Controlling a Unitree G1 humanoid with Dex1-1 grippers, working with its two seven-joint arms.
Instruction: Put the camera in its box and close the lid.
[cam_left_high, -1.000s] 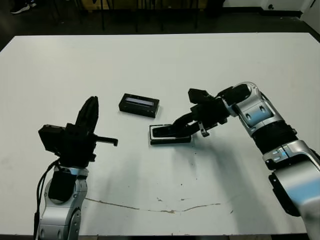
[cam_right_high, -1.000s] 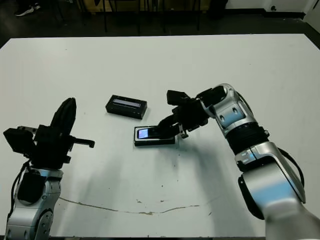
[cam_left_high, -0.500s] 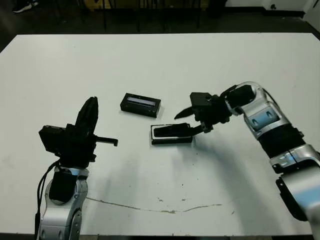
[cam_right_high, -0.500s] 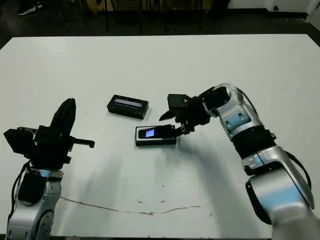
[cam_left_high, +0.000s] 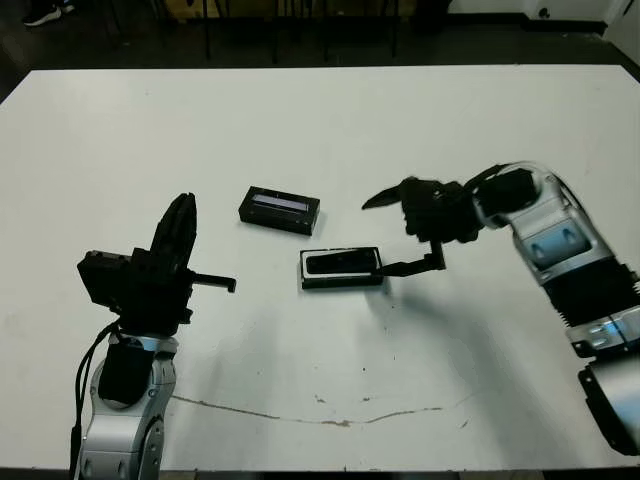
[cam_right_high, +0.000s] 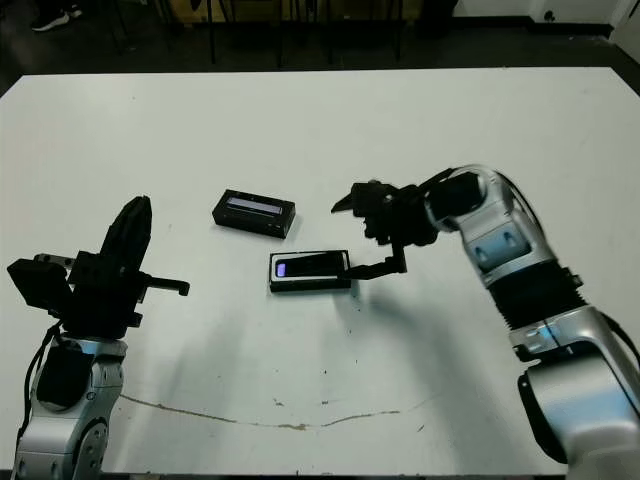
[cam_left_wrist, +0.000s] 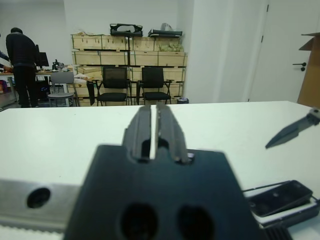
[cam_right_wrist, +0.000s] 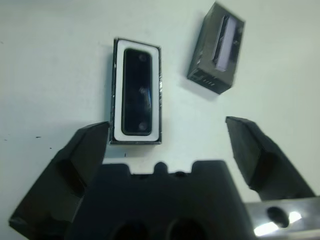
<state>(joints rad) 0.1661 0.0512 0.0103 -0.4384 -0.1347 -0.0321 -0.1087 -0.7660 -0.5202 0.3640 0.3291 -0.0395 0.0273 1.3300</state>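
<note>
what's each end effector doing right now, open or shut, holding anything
Left end effector: shut, holding nothing, raised above the table.
Right end effector: open, holding nothing, beside the box with the camera in it.

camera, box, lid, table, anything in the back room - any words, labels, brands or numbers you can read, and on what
No readable text in any view.
camera: glossy black face, no legible marking; its lit screen shows no characters.
lid: pale strip blank; small marks on its end wall too blurred to read.
box: no label visible.
crates beyond the table: no readable print.
</note>
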